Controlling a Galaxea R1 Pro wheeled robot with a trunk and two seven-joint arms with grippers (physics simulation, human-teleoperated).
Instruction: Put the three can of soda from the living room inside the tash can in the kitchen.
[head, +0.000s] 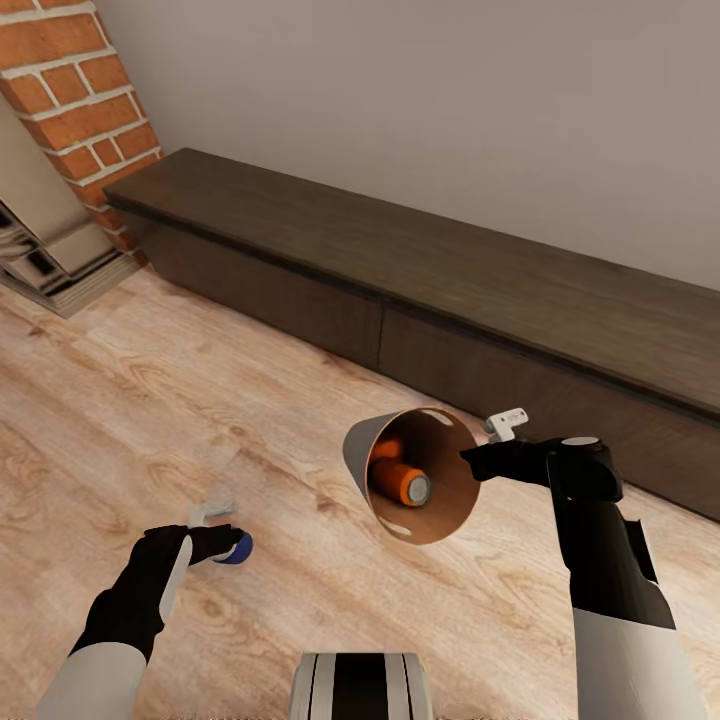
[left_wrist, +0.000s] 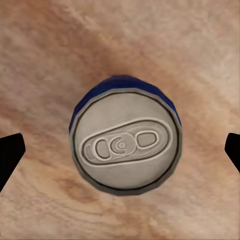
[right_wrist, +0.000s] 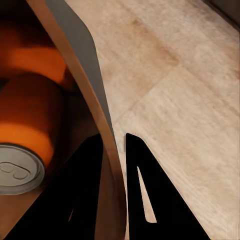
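- Right gripper (head: 478, 456): pinched on the rim of the bin (head: 412, 489), one finger inside the wall and one outside, as the right wrist view shows. The bin hangs tipped on its side above the wood floor (head: 150, 400), mouth turned toward the robot.
- Bin contents: one orange can (head: 400, 482) lies on its side with its grey top facing the mouth; a second orange can (head: 386, 448) sits behind it, deeper in.
- Left gripper (head: 228, 546): spread, its fingers wide to either side of a can (left_wrist: 125, 141) with nothing between them and it. It hangs low over the floor.
- That can stands upright on the floor, directly below the left gripper, long axis in line with the gripper's approach; its tab end faces up. Its body shows blue, not orange.
- Judgement: the left arm is much the nearer to this can; a straight descent and closing should take it. The bin lies off to the left gripper's right, held well apart.
- Setting: a low dark cabinet (head: 450, 290) runs behind, brick fireplace (head: 80, 90) at its end.
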